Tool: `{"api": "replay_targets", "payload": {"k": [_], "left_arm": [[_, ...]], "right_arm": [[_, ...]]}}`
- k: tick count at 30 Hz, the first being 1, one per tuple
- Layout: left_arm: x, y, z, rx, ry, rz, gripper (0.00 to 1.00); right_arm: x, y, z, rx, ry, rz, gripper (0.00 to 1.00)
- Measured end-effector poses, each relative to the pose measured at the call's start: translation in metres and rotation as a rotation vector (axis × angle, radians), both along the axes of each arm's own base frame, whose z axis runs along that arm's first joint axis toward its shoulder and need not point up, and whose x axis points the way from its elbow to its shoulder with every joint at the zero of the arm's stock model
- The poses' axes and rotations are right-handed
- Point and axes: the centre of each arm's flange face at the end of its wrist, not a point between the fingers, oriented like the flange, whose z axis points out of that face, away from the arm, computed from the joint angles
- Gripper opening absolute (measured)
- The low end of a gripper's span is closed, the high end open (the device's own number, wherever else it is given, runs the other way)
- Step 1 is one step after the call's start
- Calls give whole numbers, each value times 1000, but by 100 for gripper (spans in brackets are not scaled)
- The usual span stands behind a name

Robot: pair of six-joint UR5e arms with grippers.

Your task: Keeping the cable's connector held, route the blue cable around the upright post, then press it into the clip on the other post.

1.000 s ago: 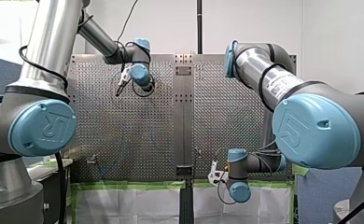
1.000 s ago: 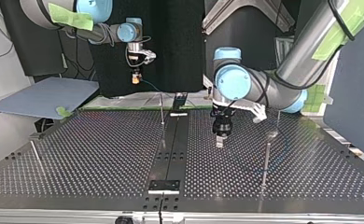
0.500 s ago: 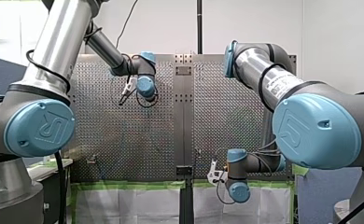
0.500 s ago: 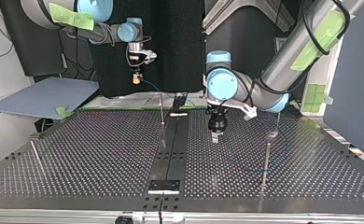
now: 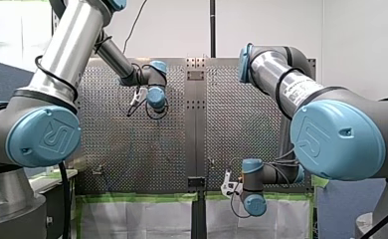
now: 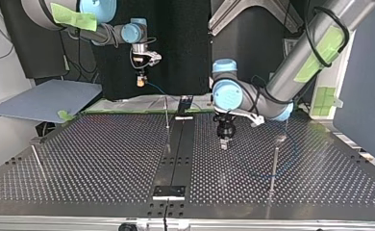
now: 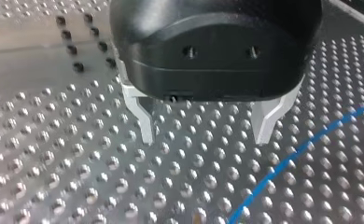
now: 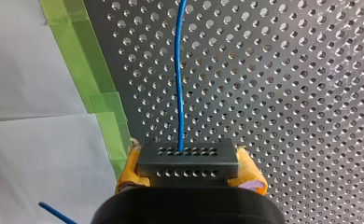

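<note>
Our right gripper (image 8: 188, 177) is clamped with its yellow pads (image 8: 129, 168) on the black connector (image 8: 187, 158). The blue cable (image 8: 179, 84) leaves the connector's front and runs ahead over the perforated table (image 8: 287, 93), near the green tape (image 8: 101, 88) along the table's edge. In the top view this gripper hangs at the view's left, by the table's far edge. Our left gripper (image 7: 206, 128) holds its metal fingers (image 7: 143, 121) spread wide, with nothing between them, low above the table. A stretch of the cable lies on the surface just beside one finger, outside the gap. In the top view this gripper stands between the thin upright post (image 6: 167, 113) and another post (image 6: 273, 166), apart from both.
</note>
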Motion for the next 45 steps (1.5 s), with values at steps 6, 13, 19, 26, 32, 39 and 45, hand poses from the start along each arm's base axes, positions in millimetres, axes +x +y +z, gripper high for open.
{"api": "replay_targets", "payload": {"k": [6, 13, 19, 26, 32, 39, 45], "left_arm": [[7, 8, 5, 18, -10, 34, 100], [17, 21, 12, 44, -29, 93, 100], [24, 21, 12, 61, -39, 111, 100], [30, 9, 3, 89, -32, 98, 100], [33, 11, 2, 89, -40, 107, 100], [38, 12, -7, 97, -24, 119, 100], [41, 7, -34, 130, 23, 125, 100]], "right_arm": [[0, 0, 0, -1, 0, 0, 0], [0, 0, 0, -1, 0, 1, 0], [1, 1, 0, -1, 0, 2, 0], [1, 1, 0, 0, 0, 2, 0], [1, 1, 0, -1, 0, 2, 0], [1, 1, 0, -1, 0, 2, 0], [1, 1, 0, 0, 0, 2, 0]]}}
